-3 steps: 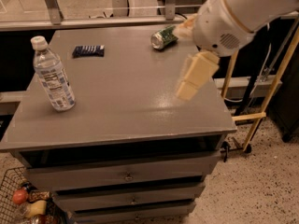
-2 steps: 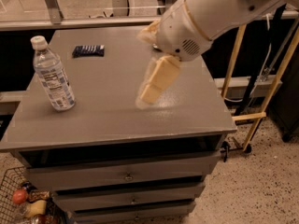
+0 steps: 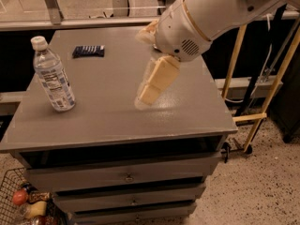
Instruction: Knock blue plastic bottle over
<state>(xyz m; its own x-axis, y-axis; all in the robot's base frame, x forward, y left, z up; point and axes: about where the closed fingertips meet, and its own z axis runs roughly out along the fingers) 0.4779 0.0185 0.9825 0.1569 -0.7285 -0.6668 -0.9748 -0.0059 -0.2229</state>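
The blue plastic bottle stands upright near the left front of the grey cabinet top. It is clear and ribbed, with a white cap and a blue-and-white label. My gripper hangs from the white arm over the middle of the top, well to the right of the bottle and apart from it. Its cream fingers point down and to the left. The green can is hidden behind my arm.
A small dark blue packet lies at the back left of the top. The cabinet has drawers below. A wire basket with items sits on the floor at lower left. A yellow-framed stand is to the right.
My arm and gripper have swung leftward across the top, from the right side to the middle, closer to the bottle. The arm now covers the green can. The bottle has not moved.
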